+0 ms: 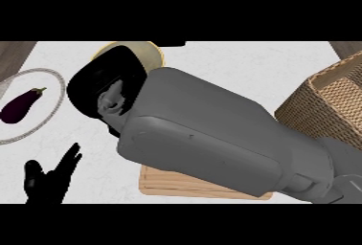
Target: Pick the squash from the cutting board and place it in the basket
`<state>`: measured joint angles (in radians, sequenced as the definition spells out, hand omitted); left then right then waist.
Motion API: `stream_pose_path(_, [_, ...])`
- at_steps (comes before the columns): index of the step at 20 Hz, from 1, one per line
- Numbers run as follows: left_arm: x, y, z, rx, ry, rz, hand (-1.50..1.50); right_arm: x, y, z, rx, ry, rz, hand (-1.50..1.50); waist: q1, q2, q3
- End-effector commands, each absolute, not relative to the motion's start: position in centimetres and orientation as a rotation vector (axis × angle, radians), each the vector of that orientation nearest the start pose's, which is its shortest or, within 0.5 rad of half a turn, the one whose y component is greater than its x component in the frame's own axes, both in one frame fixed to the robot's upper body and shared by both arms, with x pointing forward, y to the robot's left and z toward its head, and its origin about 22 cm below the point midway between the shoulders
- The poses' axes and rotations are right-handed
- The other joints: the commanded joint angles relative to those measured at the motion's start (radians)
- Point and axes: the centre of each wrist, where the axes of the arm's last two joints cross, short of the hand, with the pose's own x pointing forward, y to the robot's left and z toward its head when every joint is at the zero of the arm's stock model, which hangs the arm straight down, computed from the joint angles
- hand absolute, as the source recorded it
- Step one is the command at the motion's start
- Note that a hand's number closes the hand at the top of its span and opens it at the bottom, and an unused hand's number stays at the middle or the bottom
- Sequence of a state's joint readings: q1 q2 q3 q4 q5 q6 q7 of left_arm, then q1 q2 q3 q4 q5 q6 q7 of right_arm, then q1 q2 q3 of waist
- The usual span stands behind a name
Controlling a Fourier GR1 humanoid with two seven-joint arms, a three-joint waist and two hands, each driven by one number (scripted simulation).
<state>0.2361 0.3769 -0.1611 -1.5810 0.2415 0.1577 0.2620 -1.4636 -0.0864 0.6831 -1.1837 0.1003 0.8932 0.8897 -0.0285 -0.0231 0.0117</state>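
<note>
My right hand [106, 86] is raised close to the view at upper centre-left, with its grey forearm running down to the lower right. Its fingers are curled in front of a gold-rimmed bowl, of which only a rim shows behind the hand's top edge. The wooden cutting board [185, 187] lies under the forearm; only its near edge is visible. The wicker basket [326, 103] stands at the right edge, to the right of the forearm. My left hand [48, 179] rests open at the lower left, fingers up.
A round plate [58, 81] at the left edge holds a dark purple eggplant [21, 105]. The white counter [240, 67] shows between the raised hand and the basket.
</note>
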Motion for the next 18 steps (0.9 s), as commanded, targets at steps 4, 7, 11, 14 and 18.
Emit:
stream_pose_path(4, [18.5,29.4,-3.7,0.172,-0.987,0.002,0.00,29.4,6.4,28.5,-0.826,-0.850,2.149,-1.50,-0.015,0.009,-0.012])
stream_pose_path(7, [18.6,28.9,-4.2,0.175,-0.994,-0.006,0.00,28.8,7.1,28.4,-0.785,-0.875,2.114,-1.50,-0.010,0.010,-0.013])
stream_pose_path(11, [18.1,31.1,-4.5,0.173,-1.009,-0.009,0.00,29.0,6.5,26.0,-0.776,-0.880,2.060,-1.50,0.009,0.016,-0.013])
stream_pose_path(14, [17.9,29.3,-3.4,0.163,-1.011,0.003,0.00,28.1,4.7,22.8,-0.757,-0.886,2.053,-1.50,0.009,0.016,-0.011])
stream_pose_path(18, [19.4,28.1,-4.2,0.155,-1.016,-0.030,0.00,28.2,3.6,20.7,-0.765,-0.873,2.057,-1.50,0.008,0.021,-0.012])
